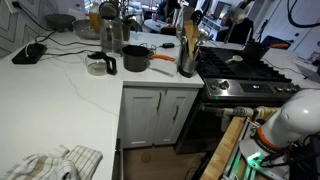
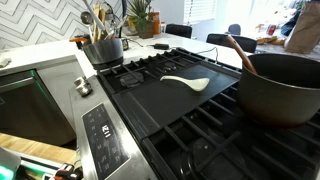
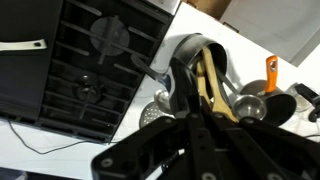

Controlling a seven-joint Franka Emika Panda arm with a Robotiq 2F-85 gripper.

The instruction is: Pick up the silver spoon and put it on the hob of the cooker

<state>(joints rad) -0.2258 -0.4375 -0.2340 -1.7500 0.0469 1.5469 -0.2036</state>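
Note:
In the wrist view my gripper (image 3: 197, 106) hangs above a metal utensil crock (image 3: 185, 48). Its dark fingers meet in the middle, shut, and I cannot tell whether they pinch anything. The crock holds wooden spatulas, a silver spoon bowl (image 3: 251, 106) and a slotted silver spoon (image 3: 150, 117). The black hob (image 3: 90, 70) with cast-iron grates lies left of the crock. The hob also shows in both exterior views (image 1: 245, 70) (image 2: 170, 105), with the crock (image 1: 187, 62) (image 2: 106, 48) at its corner. The gripper itself shows only at the top edge of the first exterior view.
A white spoon (image 2: 186, 83) lies on the flat black griddle. A big dark pot (image 2: 285, 95) with a wooden spoon stands on the hob. The white worktop (image 1: 70, 85) carries a black pot (image 1: 135, 58) and a cloth (image 1: 50, 162). My white arm (image 1: 290, 115) is by the cooker front.

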